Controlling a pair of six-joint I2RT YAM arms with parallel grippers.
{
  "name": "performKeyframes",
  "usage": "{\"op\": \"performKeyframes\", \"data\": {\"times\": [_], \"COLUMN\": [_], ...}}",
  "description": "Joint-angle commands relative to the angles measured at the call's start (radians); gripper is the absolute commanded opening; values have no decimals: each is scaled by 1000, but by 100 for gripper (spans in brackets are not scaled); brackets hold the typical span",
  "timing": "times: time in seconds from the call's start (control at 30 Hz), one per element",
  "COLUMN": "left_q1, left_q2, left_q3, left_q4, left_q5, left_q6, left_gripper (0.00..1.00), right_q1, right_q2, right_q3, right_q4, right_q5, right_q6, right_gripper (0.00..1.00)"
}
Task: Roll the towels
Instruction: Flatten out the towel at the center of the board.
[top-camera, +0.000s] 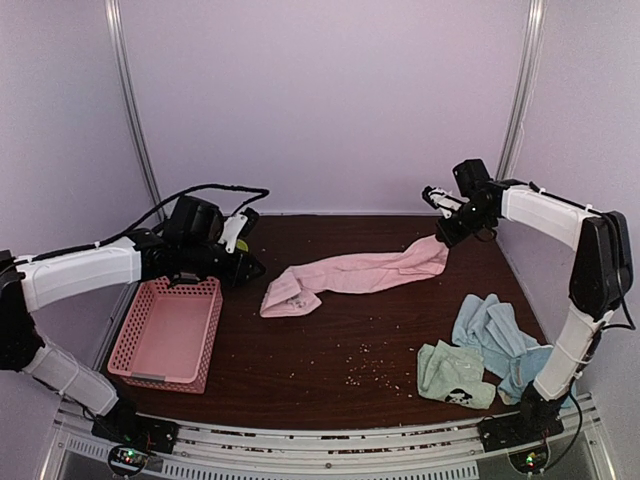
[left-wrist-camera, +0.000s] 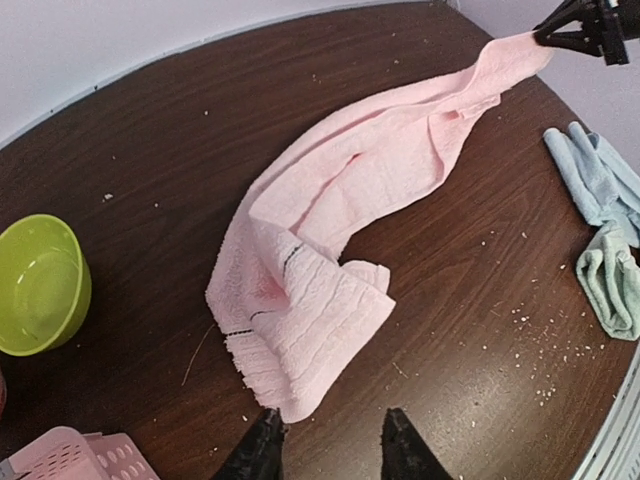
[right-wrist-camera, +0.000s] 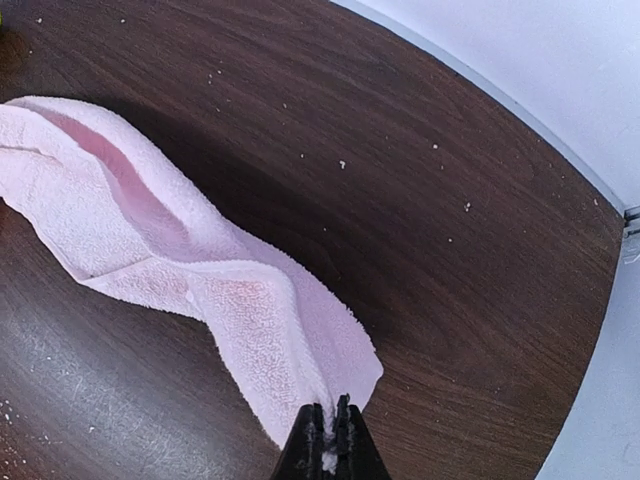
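A pink towel (top-camera: 350, 272) lies stretched and crumpled across the middle of the dark table. My right gripper (top-camera: 440, 238) is shut on its far right corner and holds that end a little off the table; the pinch shows in the right wrist view (right-wrist-camera: 330, 425), with the pink towel (right-wrist-camera: 200, 280) trailing away to the left. My left gripper (left-wrist-camera: 330, 445) is open just short of the near folded end of the pink towel (left-wrist-camera: 340, 210), nothing between its fingers, the fingertips still well above the table. A light blue towel (top-camera: 490, 335) and a mint green towel (top-camera: 455, 372) lie bunched at the front right.
A pink latticed basket (top-camera: 168, 330) stands at the left under my left arm. A lime green bowl (left-wrist-camera: 40, 285) sits on the table to the left of the pink towel. Small crumbs are scattered over the table's front middle (top-camera: 360, 365).
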Motion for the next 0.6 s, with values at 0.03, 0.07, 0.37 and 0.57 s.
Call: {"op": "performKeyframes", "data": {"times": [0.03,0.07,0.37,0.57], "left_q1": [-16,-30,-235,-284], "left_q2": [137,148,393,509], "left_q3": [86,87,326,410], "left_q4": [-48,-21,-177,-226], "left_q5": [-2,-12,-426,-581], "left_q6": [-48,-27,182,218], "left_gripper": [38,41,54,51], "right_q1": [-2,-2,-4,-4], "right_q2": [-35,-34,-6,3], "right_q3": [69,78,78,91], "right_q4": [3,-2,-5,-11], "right_q5": [-23,-23,-56,-55], "right_q6": [21,20,26,29], "right_gripper": [0,0,0,0]}}
